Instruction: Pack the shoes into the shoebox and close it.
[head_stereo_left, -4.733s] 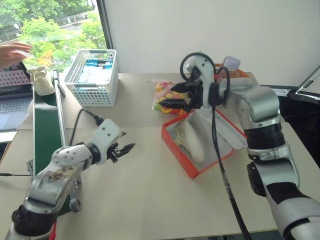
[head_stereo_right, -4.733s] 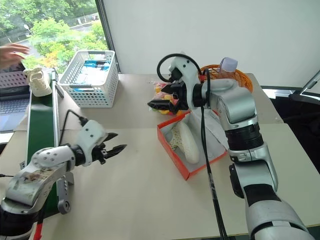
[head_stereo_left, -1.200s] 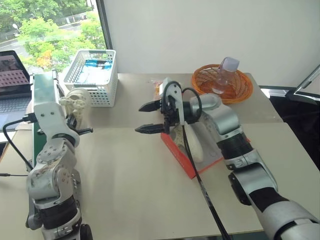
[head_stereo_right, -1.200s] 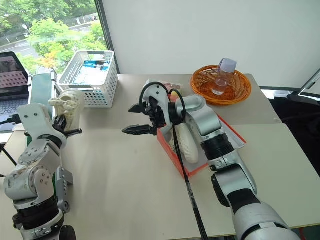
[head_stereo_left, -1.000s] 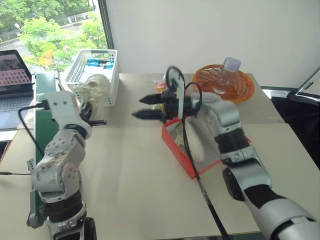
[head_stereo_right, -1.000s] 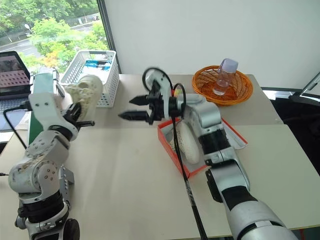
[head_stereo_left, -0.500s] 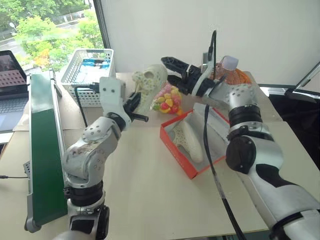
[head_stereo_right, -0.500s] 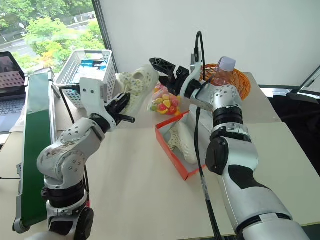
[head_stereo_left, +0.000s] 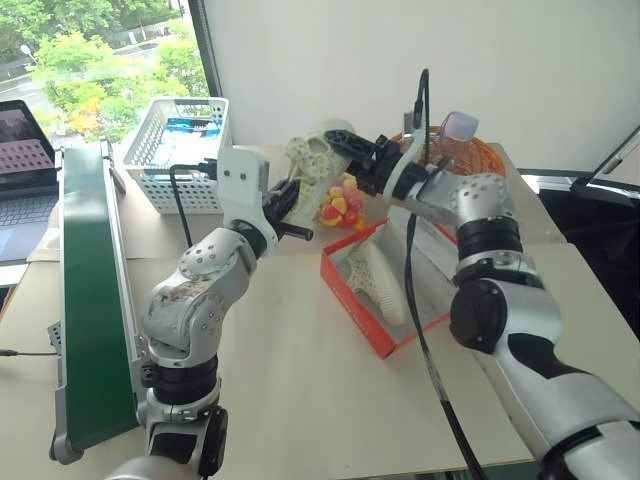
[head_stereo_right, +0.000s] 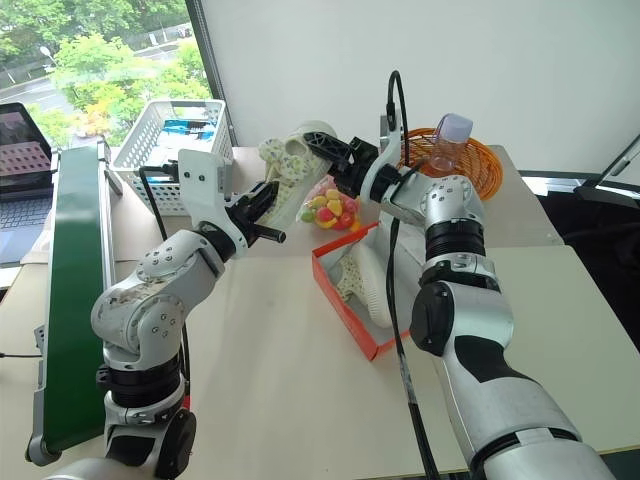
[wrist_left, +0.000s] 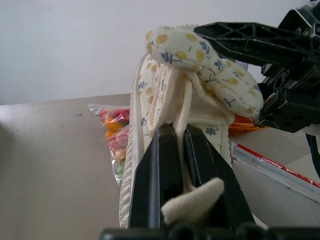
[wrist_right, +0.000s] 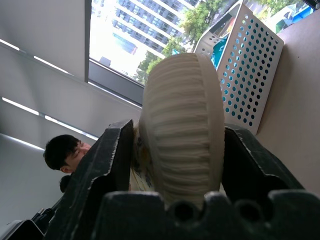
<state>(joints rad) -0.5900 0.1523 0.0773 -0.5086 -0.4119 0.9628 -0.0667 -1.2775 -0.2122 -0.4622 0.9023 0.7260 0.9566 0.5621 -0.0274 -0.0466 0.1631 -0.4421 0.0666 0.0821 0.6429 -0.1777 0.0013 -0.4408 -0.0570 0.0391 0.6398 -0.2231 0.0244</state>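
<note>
right gripper (head_stereo_left: 345, 150) closed onto shoe (head_stereo_left: 312, 160) | left gripper (head_stereo_left: 283, 205) clamps it | shoes: 2

candy bag (head_stereo_left: 338, 201) beside open shoebox (head_stereo_left: 352, 312)

A white mesh basket (head_stereo_left: 180, 150) sits near the window, a laptop (head_stereo_left: 22, 150) beside a green belt (head_stereo_left: 90, 310). A candy bag (head_stereo_left: 338, 203) lies on the table (head_stereo_left: 290, 400). A bottle (head_stereo_left: 455, 135) stands in an orange basket (head_stereo_left: 480, 160).
</note>
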